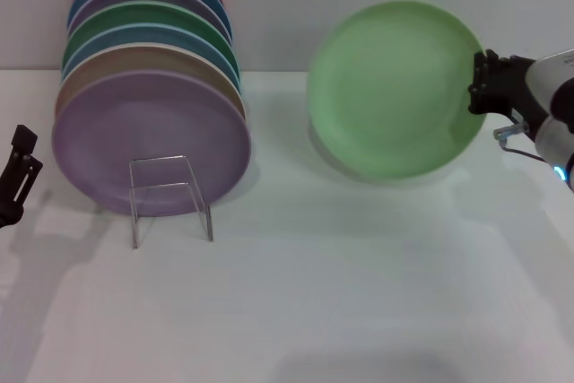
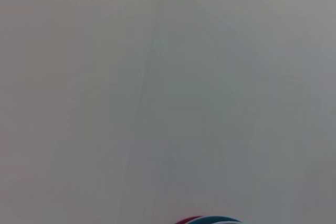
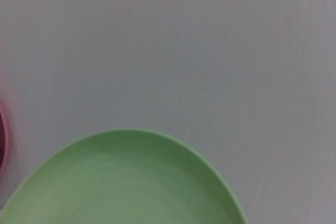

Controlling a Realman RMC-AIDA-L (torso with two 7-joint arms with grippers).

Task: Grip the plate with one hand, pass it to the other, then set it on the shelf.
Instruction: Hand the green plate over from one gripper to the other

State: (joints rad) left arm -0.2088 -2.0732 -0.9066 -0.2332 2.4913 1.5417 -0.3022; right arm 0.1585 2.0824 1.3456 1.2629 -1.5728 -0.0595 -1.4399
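The light green plate point(image 1: 395, 87) is held up on edge above the white table, its face toward me, right of centre in the head view. My right gripper point(image 1: 484, 85) is shut on its right rim. The plate's upper rim point(image 3: 126, 182) fills the lower part of the right wrist view. The shelf point(image 1: 169, 196), a metal wire rack, stands at the left with a row of upright coloured plates, a lilac plate point(image 1: 148, 141) in front. My left gripper point(image 1: 20, 168) sits at the far left edge, beside the rack and apart from it.
The white table point(image 1: 359, 293) runs across the front and meets a pale wall behind. Rims of the rack's red and blue plates point(image 2: 210, 220) peek into the left wrist view. A red rim point(image 3: 2, 140) shows at the edge of the right wrist view.
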